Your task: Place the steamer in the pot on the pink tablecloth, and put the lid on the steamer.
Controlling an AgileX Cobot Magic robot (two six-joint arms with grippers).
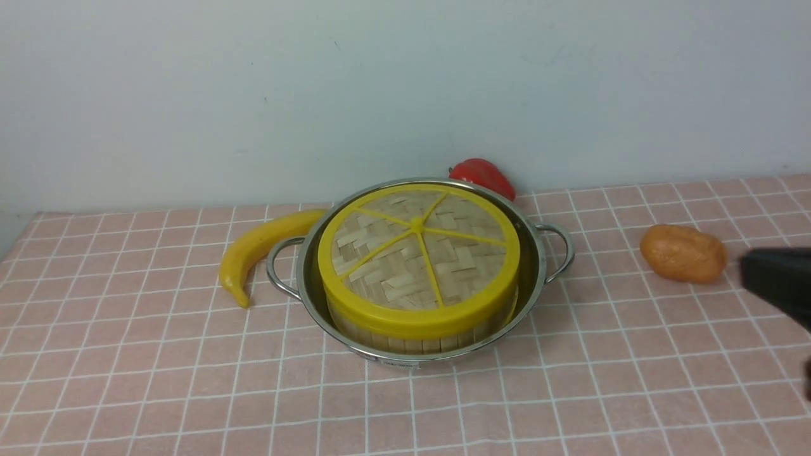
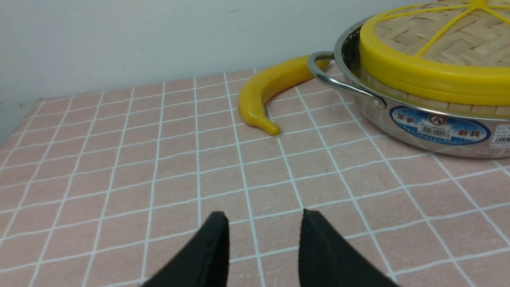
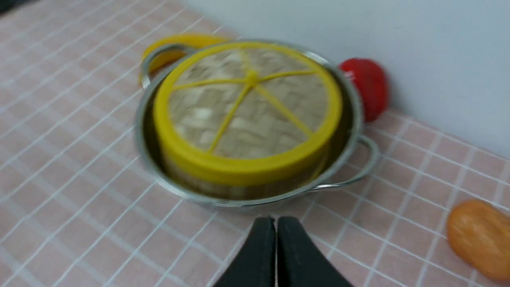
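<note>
The shiny steel pot [image 1: 537, 256] stands mid-table on the pink tablecloth [image 1: 190, 380]. Inside it sits the bamboo steamer [image 1: 412, 342]. The woven yellow-rimmed lid [image 1: 418, 253] rests flat on top and hides the steamer's inside. My right gripper [image 1: 751, 275] shows at the right edge of the front view, apart from the pot. In the right wrist view the right gripper [image 3: 275, 220] is shut on nothing and points at the pot [image 3: 356, 119] and lid [image 3: 247, 111]. My left gripper [image 2: 263, 217] is open and empty over bare cloth, short of the pot [image 2: 398, 131].
A yellow banana [image 1: 253, 247] lies against the pot's left handle. A red pepper [image 1: 485, 176] sits behind the pot by the pale wall. An orange potato-like toy [image 1: 683, 253] lies on the right, close to my right gripper.
</note>
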